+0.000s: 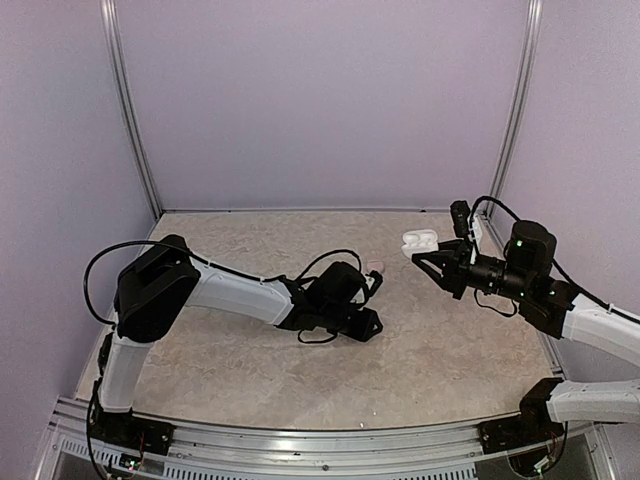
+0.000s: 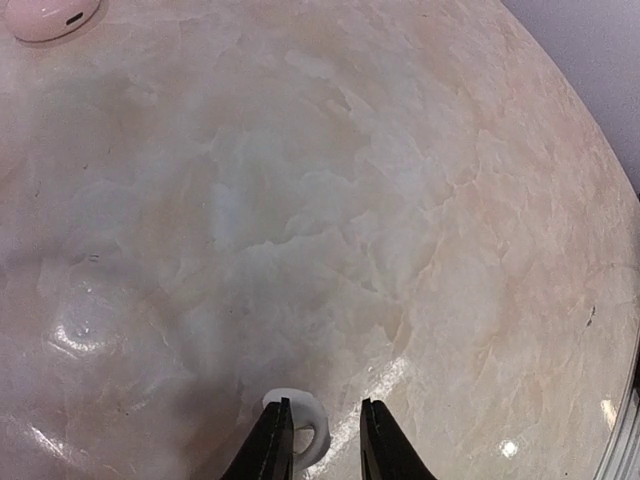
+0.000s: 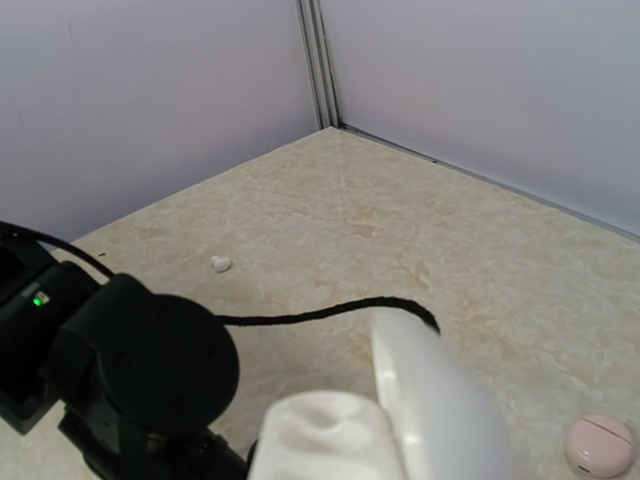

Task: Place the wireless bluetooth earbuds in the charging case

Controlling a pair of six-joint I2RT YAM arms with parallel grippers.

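Observation:
My left gripper (image 2: 324, 402) hangs low over the table with its jaws apart. A small white earbud (image 2: 318, 425) lies on the marble against the inside of the left finger, and a gap shows between it and the right finger. My right gripper (image 1: 418, 258) is raised at the right, shut on the white charging case (image 1: 420, 240), whose lid stands open. In the right wrist view the case (image 3: 420, 420) fills the foreground and hides the fingers. Another earbud (image 3: 221, 264) lies loose on the table beyond the left arm.
A closed pink case (image 1: 375, 265) sits on the table between the two grippers, also seen in the left wrist view (image 2: 50, 15) and the right wrist view (image 3: 600, 445). The left arm's black cable (image 3: 330, 312) loops above the table. Lilac walls enclose the back and sides.

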